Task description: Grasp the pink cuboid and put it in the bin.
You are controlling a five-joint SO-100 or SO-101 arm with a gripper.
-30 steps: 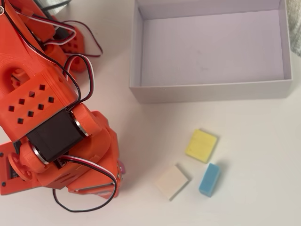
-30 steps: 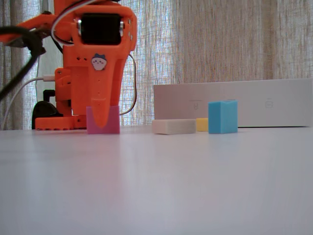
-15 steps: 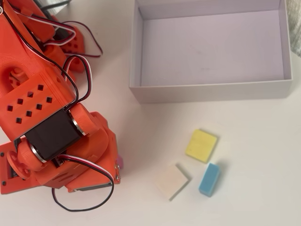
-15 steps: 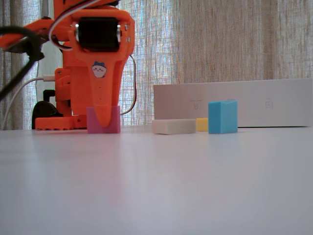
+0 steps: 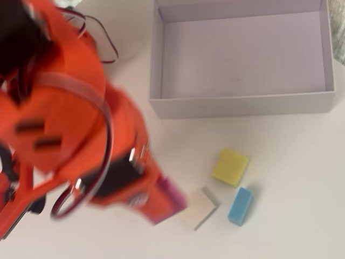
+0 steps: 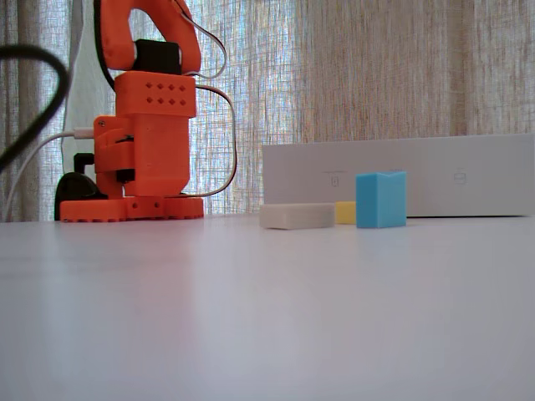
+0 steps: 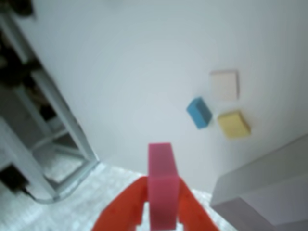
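The pink cuboid (image 7: pixel 162 185) is no longer on the counter (image 6: pixel 267 309): half a second ago it stood there under the hand, and now the hand (image 7: pixel 159 204) grips it between both fingers, lifted high. So the grasp is done. The bin (image 5: pixel 156 81) is empty; carrying the cuboid over it remains.

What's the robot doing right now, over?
Gripper shut on pink cuboid, lifted off the table. Bin empty, not reached yet. Blue block, yellow block, white block sit before the bin, low on the table.
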